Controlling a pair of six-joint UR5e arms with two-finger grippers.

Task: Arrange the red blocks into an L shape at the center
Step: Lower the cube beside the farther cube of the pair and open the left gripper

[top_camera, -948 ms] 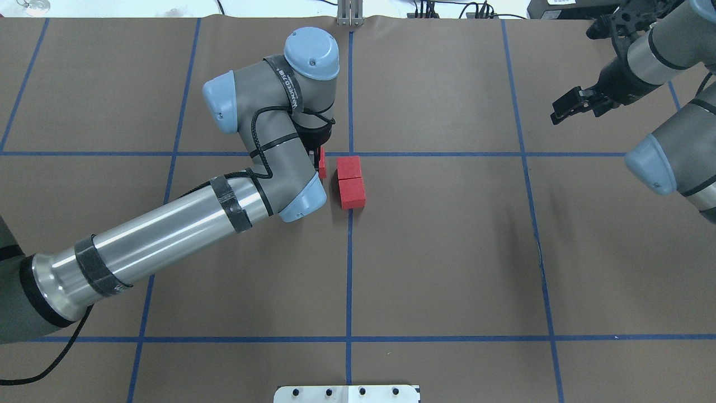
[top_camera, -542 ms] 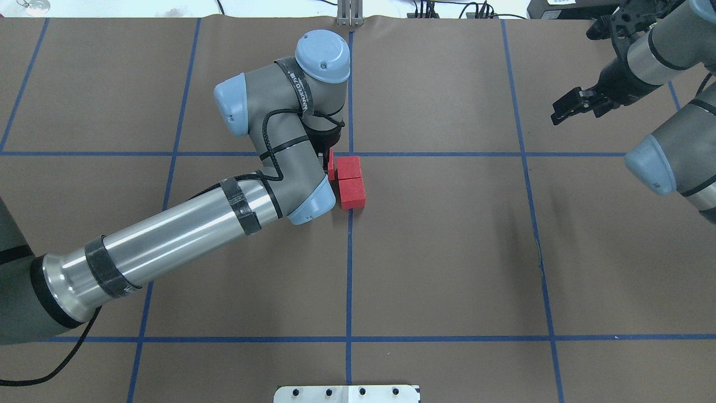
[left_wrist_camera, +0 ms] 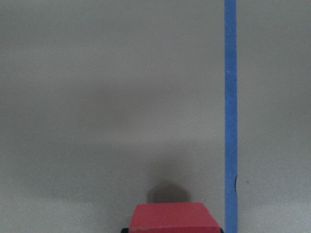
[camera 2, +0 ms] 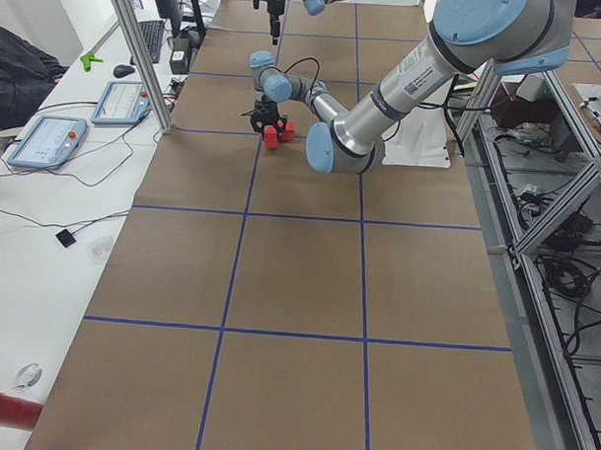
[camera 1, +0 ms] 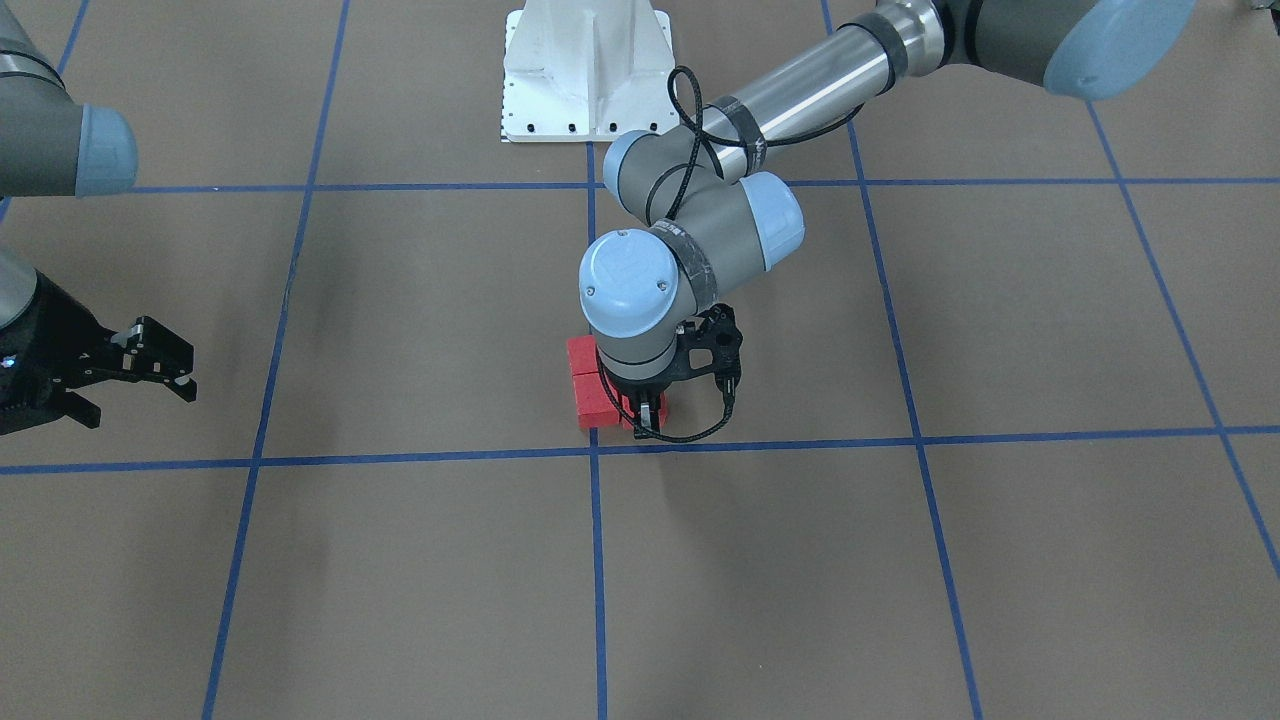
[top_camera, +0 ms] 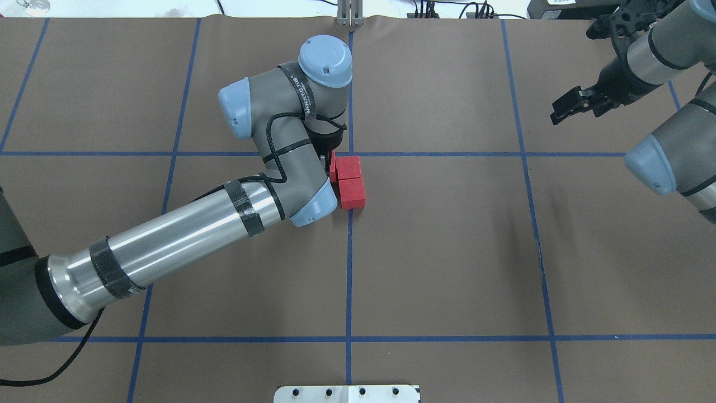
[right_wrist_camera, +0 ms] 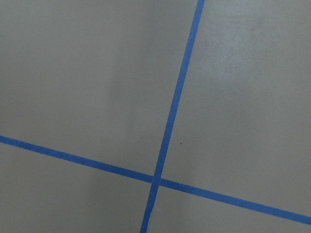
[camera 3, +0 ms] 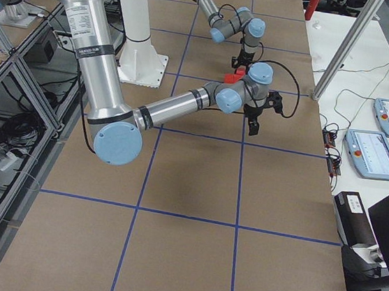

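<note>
The left hand (top_camera: 330, 161) is down at the middle of the brown worktop (top_camera: 447, 252), closed on the third red block (top_camera: 333, 168). In the overhead view only a thin red sliver of that block shows past the wrist. It sits hard against the left side of the far red block (top_camera: 348, 166); whether it rests on the paper cannot be told. The left wrist view shows the top of the held block at its lower edge, with a blue tape line (left_wrist_camera: 231, 97) running just beside it.

The far red block and the near red block (top_camera: 352, 194) lie touching, one behind the other, covering the lengthwise tape line. They sit just on the robot's side of the center crossing (top_camera: 350, 154). With the held block, the three make an L.

The right hand (top_camera: 559, 109) hangs well apart over the far right corner, its fingers spread and empty.
</note>
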